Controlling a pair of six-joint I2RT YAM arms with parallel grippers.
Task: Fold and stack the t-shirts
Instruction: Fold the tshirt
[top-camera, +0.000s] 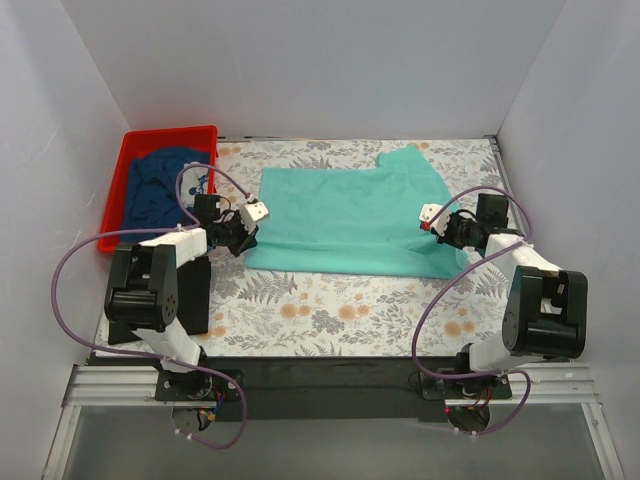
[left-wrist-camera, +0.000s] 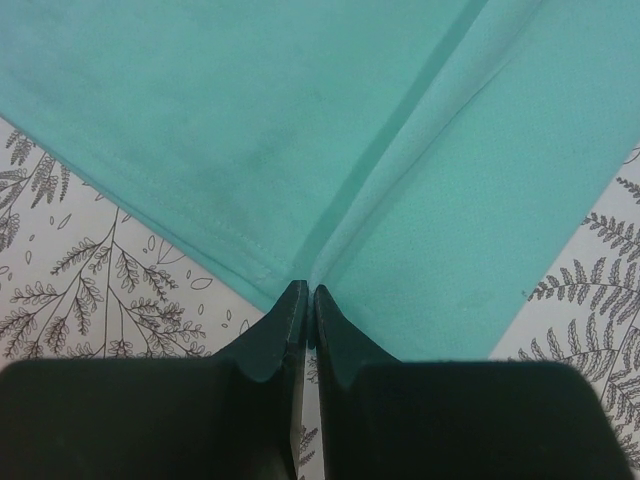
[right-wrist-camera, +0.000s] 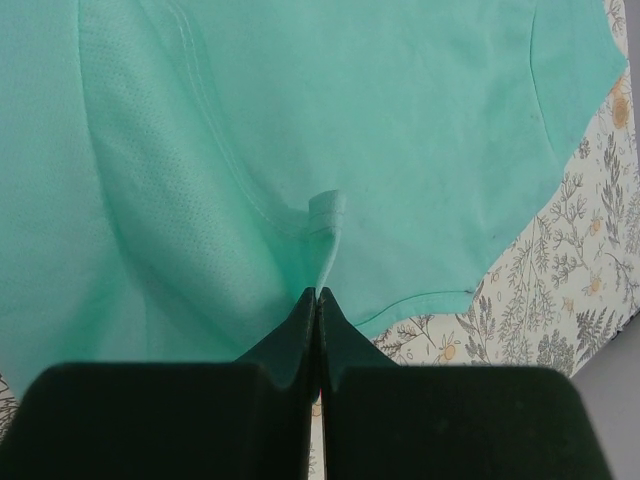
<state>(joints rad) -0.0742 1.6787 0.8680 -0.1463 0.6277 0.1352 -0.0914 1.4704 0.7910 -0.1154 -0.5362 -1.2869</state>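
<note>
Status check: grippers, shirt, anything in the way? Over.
Left gripper shut on teal t-shirt, left edge. Right gripper shut on right edge. Navy t-shirt in red bin. Nothing in the way.

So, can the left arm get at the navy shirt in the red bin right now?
Probably not yet: the left gripper is shut on the teal shirt. The navy shirt lies uncovered in the red bin close by.

The red bin (top-camera: 118, 195) blocks the far-left corner of the table (top-camera: 330, 310); white walls (top-camera: 300, 60) close three sides. A free strip runs nearer than the teal t-shirt (top-camera: 350, 215).
</note>
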